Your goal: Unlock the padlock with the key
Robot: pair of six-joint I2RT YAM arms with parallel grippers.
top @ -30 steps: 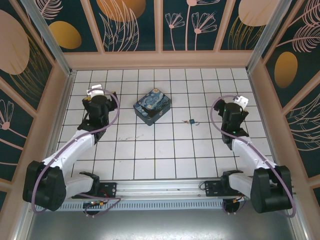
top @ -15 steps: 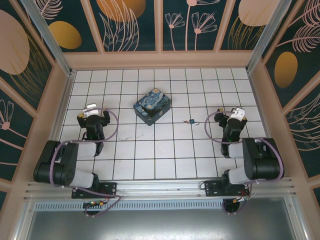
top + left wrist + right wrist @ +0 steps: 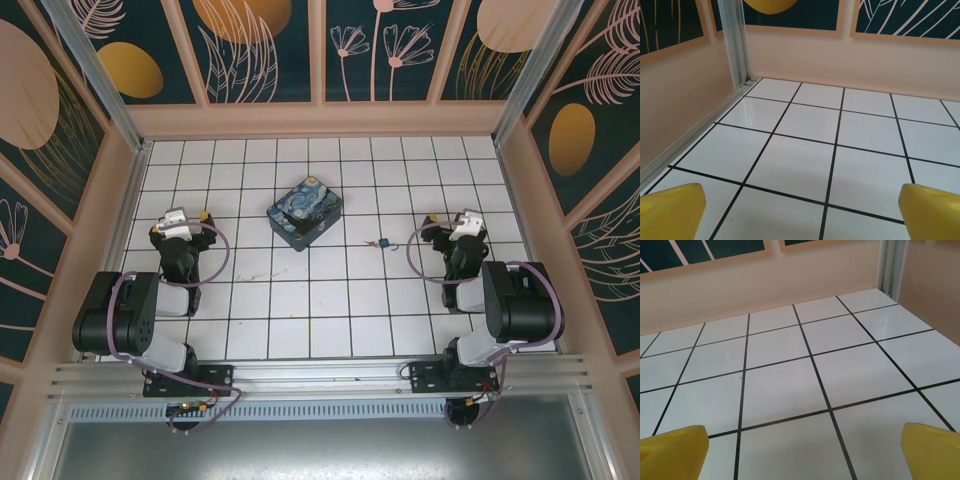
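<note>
Now, padlock (image 3: 383,242): on white tiles (image 3: 300,300), between grippers, nearer the right, well apart from both.
Left gripper (image 3: 181,222): spread wide, empty, left of the painted box (image 3: 305,213).
Right gripper (image 3: 457,222): spread wide, empty, right of padlock.

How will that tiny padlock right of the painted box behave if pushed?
The padlock looks tiny against a floor tile, so it is probably light and apt to skid on that glossy surface. It seems to lie flat, so rolling is unlikely.
</note>
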